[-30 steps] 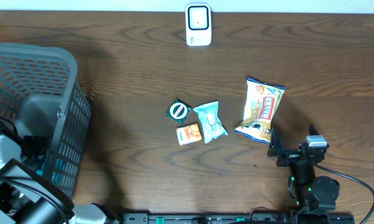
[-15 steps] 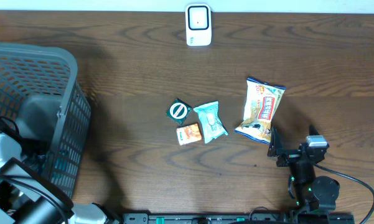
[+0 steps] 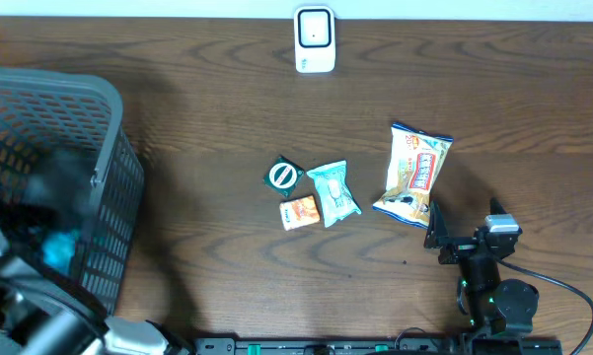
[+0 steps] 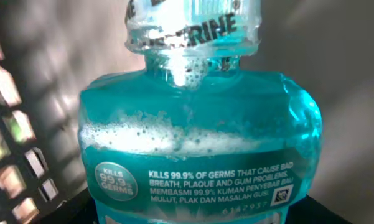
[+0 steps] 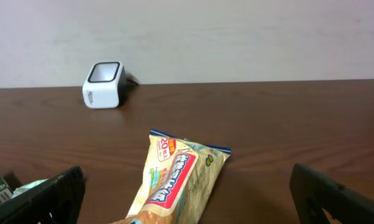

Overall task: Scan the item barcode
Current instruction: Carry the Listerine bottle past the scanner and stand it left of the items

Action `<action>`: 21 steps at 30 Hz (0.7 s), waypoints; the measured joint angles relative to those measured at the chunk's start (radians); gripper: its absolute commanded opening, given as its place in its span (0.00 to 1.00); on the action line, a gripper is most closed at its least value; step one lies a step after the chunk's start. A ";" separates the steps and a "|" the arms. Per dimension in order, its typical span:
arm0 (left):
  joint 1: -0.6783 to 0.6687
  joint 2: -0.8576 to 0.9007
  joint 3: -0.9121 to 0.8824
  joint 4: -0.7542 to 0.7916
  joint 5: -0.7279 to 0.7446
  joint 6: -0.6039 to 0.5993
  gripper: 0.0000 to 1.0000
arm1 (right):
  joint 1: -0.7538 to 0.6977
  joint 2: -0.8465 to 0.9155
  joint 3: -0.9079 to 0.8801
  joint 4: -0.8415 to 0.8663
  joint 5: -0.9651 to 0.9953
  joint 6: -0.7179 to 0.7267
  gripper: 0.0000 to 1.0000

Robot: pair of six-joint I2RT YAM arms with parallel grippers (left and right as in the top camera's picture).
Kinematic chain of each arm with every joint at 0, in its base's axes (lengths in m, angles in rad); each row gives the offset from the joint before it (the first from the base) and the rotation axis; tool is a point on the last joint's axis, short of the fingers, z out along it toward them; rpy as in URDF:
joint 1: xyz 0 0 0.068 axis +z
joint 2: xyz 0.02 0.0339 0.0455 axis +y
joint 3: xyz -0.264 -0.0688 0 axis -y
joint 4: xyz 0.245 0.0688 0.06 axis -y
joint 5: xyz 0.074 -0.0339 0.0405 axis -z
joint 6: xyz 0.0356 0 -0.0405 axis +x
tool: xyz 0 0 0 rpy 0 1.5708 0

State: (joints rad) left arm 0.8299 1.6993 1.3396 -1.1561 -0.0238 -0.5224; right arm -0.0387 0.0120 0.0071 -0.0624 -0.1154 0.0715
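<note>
1. The blue mouthwash bottle (image 4: 199, 143) is being shown inside the grey basket (image 3: 109, 108) at the left of the worktop. It is filling the left wrist view, with foam on the liquid and the printed label facing the camera.
2. The left arm (image 3: 20, 296) is being blurred in the overhead view. The left tool's fingers are being shown at the bottom of the left wrist view, clamped on the bottle.
3. The right tool (image 5: 187, 177) is being held wide apart and empty, just beside the snack bag (image 3: 414, 176).
4. The step in hand is being judged as the lift out of the basket. The grip is best being kept across the bottle's body, and the bottle being raised straight up to clear the mesh wall without the liquid sloshing.
5. The barcode side is then best being turned squarely toward the white scanner (image 3: 315, 39), which is standing well apart at the far edge.
</note>
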 measured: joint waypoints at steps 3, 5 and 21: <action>0.000 -0.101 0.115 -0.023 0.019 0.000 0.60 | 0.000 0.000 0.000 0.000 0.000 0.000 0.99; -0.001 -0.180 0.169 -0.024 0.053 0.000 0.59 | 0.000 0.000 0.000 0.000 0.000 0.000 0.99; -0.569 -0.629 0.230 0.211 0.496 -0.054 0.60 | 0.000 0.000 0.000 0.000 0.000 0.000 0.99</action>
State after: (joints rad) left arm 0.2607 1.0706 1.5692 -0.9451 0.4725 -0.5762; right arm -0.0387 0.0120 0.0071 -0.0628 -0.1154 0.0715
